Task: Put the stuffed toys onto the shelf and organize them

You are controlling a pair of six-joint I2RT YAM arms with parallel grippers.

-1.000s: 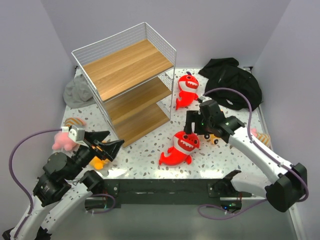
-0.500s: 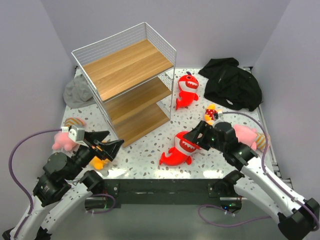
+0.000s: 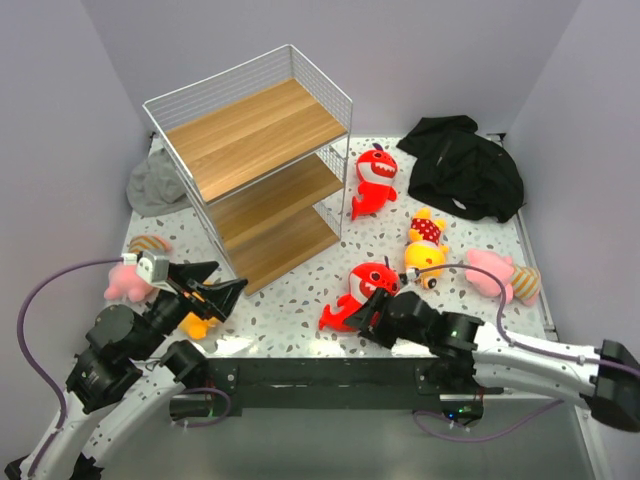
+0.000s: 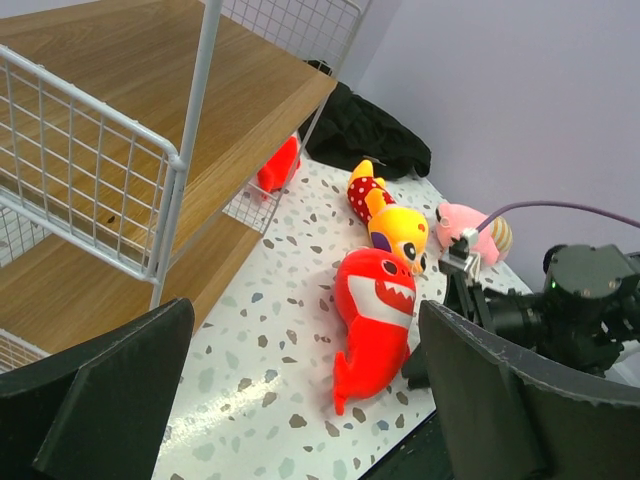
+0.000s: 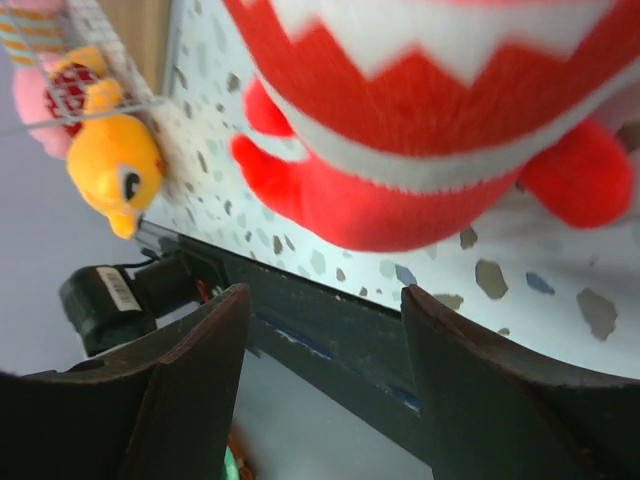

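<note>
The white wire shelf (image 3: 250,165) stands at the back left, its three wooden boards bare. One red shark (image 3: 376,180) lies beside it. The other shark (image 3: 362,290) lies near the front edge, also in the left wrist view (image 4: 378,320) and the right wrist view (image 5: 450,110). A yellow doll (image 3: 425,250) and a pink toy (image 3: 498,272) lie to its right. Another pink toy (image 3: 128,280) and yellow doll (image 3: 197,326) lie at the left. My right gripper (image 3: 375,310) is open and empty, low at the near shark's side. My left gripper (image 3: 215,287) is open and empty above the left yellow doll.
A black cloth heap (image 3: 465,165) lies at the back right. A grey hat (image 3: 155,185) lies behind the shelf's left side. The table's dark front edge (image 5: 330,300) runs right under my right gripper.
My right arm has swung back and down from beyond the near shark to its near side, uncovering the right yellow doll and pink toy. The left arm has not moved.
</note>
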